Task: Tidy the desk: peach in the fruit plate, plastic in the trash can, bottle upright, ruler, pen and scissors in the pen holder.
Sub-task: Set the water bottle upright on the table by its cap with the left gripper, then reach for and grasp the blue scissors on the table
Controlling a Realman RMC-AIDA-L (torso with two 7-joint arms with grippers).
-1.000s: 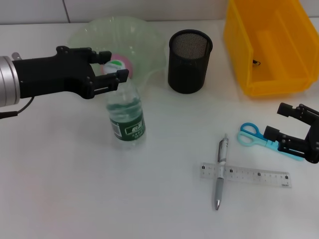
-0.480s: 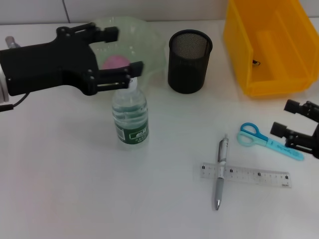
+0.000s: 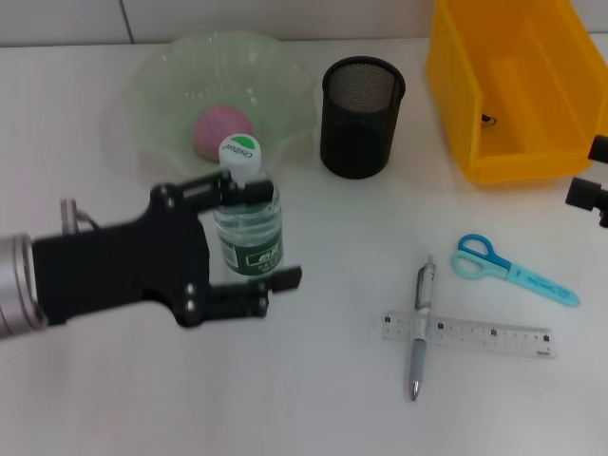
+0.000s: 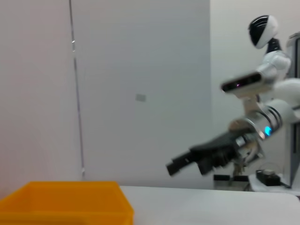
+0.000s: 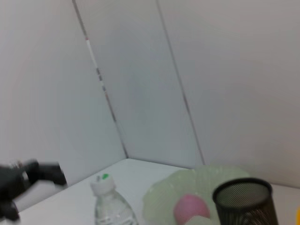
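The bottle [image 3: 247, 228] stands upright on the desk [image 3: 313, 399], just in front of the fruit plate [image 3: 166, 71], which holds the peach [image 3: 220, 129]. My left gripper [image 3: 283, 233] is open, and in the head view the bottle shows between its spread fingers. The pen [image 3: 420, 328] lies across the ruler [image 3: 494, 334], with the scissors [image 3: 508, 268] to their right. Behind them stand the pen holder [image 3: 361, 116] and the trash can [image 3: 513, 85]. My right gripper [image 3: 591, 171] is open at the right edge, away from the scissors. The plastic is out of view.
The right wrist view shows the bottle [image 5: 110, 206], the fruit plate [image 5: 161, 197], the peach [image 5: 190, 208] and the pen holder [image 5: 243, 201]. The left wrist view shows the trash can [image 4: 65, 201] and my right arm [image 4: 211, 152] beyond it.
My left gripper has left the bottle's cap and pulled back toward me. The bottle now stands free and upright. My right gripper has drawn away from the scissors to the right edge.
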